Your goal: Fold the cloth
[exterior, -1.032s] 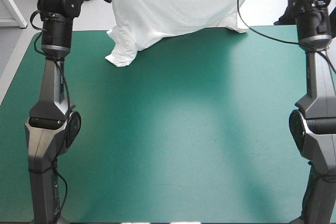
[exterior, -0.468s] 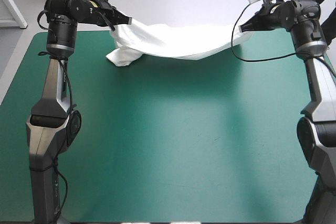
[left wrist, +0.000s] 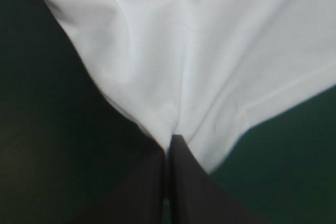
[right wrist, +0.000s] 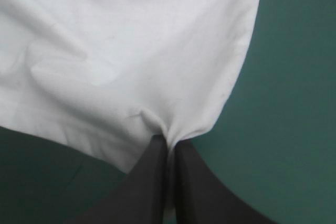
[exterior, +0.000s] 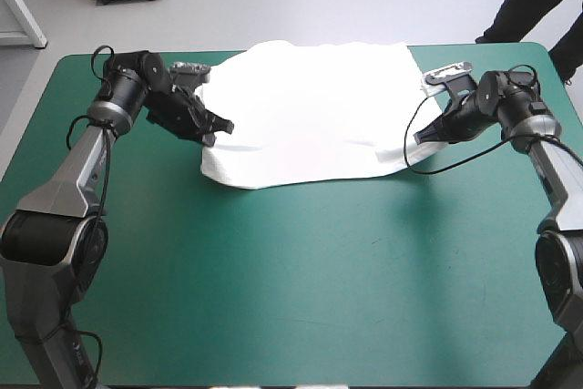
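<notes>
Being laid on the desk [exterior: 301, 271]: the T-shirt [exterior: 310, 107]. Left claw [exterior: 221, 127] and right claw [exterior: 419, 137] each clamp its edge, nearly closed.

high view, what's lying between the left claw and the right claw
Only the T-shirt, being laid on the teal-green cover, with the left claw and right claw each shut on one edge. The high view shows it.

Teal-green cover [exterior: 301, 289] over the table (far corners rounded)
</notes>
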Controlling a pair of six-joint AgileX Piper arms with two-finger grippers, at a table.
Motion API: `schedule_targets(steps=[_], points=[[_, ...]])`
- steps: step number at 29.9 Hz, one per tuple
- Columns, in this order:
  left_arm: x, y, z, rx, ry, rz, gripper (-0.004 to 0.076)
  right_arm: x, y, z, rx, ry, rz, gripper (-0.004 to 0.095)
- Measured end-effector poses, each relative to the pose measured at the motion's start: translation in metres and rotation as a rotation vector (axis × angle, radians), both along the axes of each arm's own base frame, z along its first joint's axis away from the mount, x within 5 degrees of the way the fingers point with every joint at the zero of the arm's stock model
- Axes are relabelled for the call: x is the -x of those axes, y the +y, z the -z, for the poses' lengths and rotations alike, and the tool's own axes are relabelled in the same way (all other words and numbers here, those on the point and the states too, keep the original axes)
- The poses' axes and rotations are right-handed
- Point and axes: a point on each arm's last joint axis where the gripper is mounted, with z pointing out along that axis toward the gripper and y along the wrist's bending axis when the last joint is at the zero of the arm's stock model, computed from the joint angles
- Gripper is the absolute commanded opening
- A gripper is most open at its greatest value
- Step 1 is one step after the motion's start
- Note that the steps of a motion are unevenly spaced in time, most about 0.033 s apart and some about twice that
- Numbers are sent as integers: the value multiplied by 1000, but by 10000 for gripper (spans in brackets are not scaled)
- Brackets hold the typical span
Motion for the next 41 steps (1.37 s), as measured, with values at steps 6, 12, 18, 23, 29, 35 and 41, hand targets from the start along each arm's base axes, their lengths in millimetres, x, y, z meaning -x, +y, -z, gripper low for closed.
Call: schedule_targets(steps=[6,12,18,23,29,35,41], points=[[38,6,26,-46,113,43,-22,13,0,32,-10,101,5,-13],[66,18,16,-141,81,66,-22,40,-2,58,16,215,-16,-13],[90,32,-23,-172,-37,46,-22,74,-9,37,83,201,-21,-13],[114,38,-30,-156,-49,33,-22,112,-11,6,77,126,-6,-13],[158,39,-2,-129,60,42,-22,153,-12,-1,72,107,5,-13],[212,33,9,-105,76,95,-22,188,-11,16,67,154,12,-13],[239,34,12,-86,66,97,-22,224,-14,33,55,209,47,-13]])
